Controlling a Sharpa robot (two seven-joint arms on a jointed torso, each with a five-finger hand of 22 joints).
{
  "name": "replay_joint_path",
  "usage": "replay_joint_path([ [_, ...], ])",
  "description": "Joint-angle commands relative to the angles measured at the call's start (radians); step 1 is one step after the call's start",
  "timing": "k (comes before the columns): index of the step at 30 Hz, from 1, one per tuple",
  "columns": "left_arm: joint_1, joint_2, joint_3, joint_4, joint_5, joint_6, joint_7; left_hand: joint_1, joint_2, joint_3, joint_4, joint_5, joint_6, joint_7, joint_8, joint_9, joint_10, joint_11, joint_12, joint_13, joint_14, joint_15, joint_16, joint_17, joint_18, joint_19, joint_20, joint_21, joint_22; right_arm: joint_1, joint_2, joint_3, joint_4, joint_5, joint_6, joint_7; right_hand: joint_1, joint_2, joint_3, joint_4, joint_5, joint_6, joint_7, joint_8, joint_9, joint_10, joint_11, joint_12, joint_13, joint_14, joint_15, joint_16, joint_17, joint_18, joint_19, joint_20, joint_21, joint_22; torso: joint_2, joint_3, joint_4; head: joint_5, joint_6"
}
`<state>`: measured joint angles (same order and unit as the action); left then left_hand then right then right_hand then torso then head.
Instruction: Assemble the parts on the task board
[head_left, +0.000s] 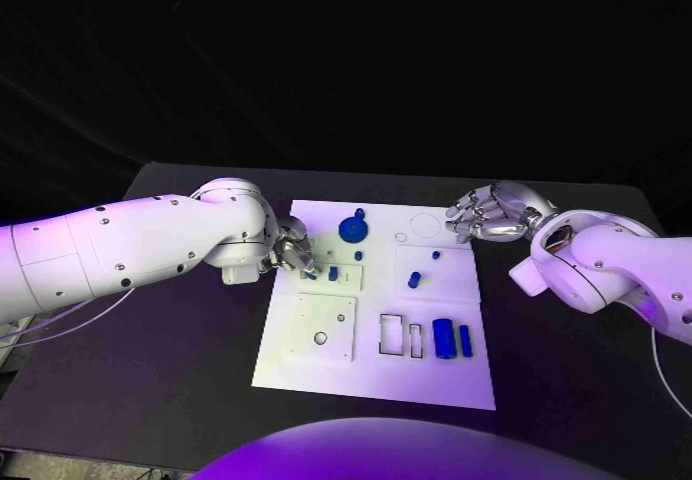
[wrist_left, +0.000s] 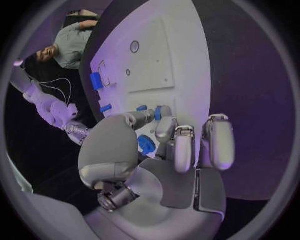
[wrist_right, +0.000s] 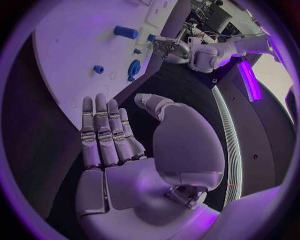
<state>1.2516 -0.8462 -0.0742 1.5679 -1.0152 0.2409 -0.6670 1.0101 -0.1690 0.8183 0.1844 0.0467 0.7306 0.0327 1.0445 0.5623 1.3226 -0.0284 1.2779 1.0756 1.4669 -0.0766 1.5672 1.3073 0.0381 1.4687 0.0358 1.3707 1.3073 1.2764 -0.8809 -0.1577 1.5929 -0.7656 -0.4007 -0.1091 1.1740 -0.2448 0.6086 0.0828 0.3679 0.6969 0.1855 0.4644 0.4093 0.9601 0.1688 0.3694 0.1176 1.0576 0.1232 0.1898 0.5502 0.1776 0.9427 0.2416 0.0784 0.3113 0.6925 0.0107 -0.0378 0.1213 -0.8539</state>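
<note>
On the board's (head_left: 310, 350) left edge I see my left hand (head_left: 293, 252), fingers curled over a small blue part (head_left: 333, 272) beside its fingertips; the wrist view shows a blue piece (wrist_left: 159, 113) at the thumb tip, but I cannot tell whether it is pinched. Its arm reaches in low from the left. Over the board's far right corner my right hand (head_left: 486, 215) hovers, fingers partly curled, holding nothing. Near the board's right front, two long blue parts (head_left: 451, 338) lie side by side, pointing away from me.
</note>
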Motion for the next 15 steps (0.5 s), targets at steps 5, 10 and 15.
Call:
replay_joint_path([
  [5,-0.001,0.003,-0.001,-0.003,0.009,0.037,-0.004,-0.020,-0.004,-0.023,0.012,0.003,0.004,0.000,-0.006,-0.007,0.001,-0.004,0.002,-0.002,0.104,-0.007,0.004,0.264,0.003,0.018,-0.006,0.000,0.209,-0.001,0.000,0.000,0.001,-0.004,0.012,0.004,-0.005,0.004,-0.006,0.001,0.003,-0.007,0.041,0.003,-0.001,-0.007,-0.002,0.007,-0.001,-0.008,0.001,-0.005,-0.001,0.005,-0.004,-0.001,-0.006,-0.001,0.000,-0.0001,-0.0005,-0.001,-0.002],
  [10,-0.001,0.004,-0.001,-0.006,0.010,0.037,-0.004,-0.025,-0.005,-0.030,0.017,0.003,0.005,0.000,-0.007,-0.009,0.001,-0.004,0.002,-0.002,0.104,-0.008,0.004,0.264,0.003,0.017,-0.007,-0.001,0.209,-0.001,0.000,0.000,0.000,-0.004,0.012,0.004,-0.005,0.004,-0.006,0.001,0.003,-0.008,0.041,0.004,-0.002,-0.007,-0.002,0.007,-0.002,-0.009,0.001,-0.006,-0.002,0.005,-0.005,0.000,-0.007,-0.003,0.000,0.0005,0.0000,-0.001,-0.003],
  [15,-0.001,0.006,-0.001,-0.008,0.011,0.034,-0.004,-0.033,-0.007,-0.042,0.025,0.002,0.007,0.000,-0.007,-0.013,0.001,-0.004,0.003,-0.001,0.104,-0.008,0.004,0.264,0.003,0.017,-0.007,-0.001,0.209,-0.001,0.000,0.000,0.000,-0.004,0.012,0.004,-0.005,0.004,-0.006,0.001,0.003,-0.008,0.041,0.004,-0.002,-0.007,-0.002,0.007,-0.002,-0.009,0.001,-0.006,-0.002,0.005,-0.005,0.000,-0.007,-0.003,0.000,0.0005,0.0000,-0.001,-0.002],
])
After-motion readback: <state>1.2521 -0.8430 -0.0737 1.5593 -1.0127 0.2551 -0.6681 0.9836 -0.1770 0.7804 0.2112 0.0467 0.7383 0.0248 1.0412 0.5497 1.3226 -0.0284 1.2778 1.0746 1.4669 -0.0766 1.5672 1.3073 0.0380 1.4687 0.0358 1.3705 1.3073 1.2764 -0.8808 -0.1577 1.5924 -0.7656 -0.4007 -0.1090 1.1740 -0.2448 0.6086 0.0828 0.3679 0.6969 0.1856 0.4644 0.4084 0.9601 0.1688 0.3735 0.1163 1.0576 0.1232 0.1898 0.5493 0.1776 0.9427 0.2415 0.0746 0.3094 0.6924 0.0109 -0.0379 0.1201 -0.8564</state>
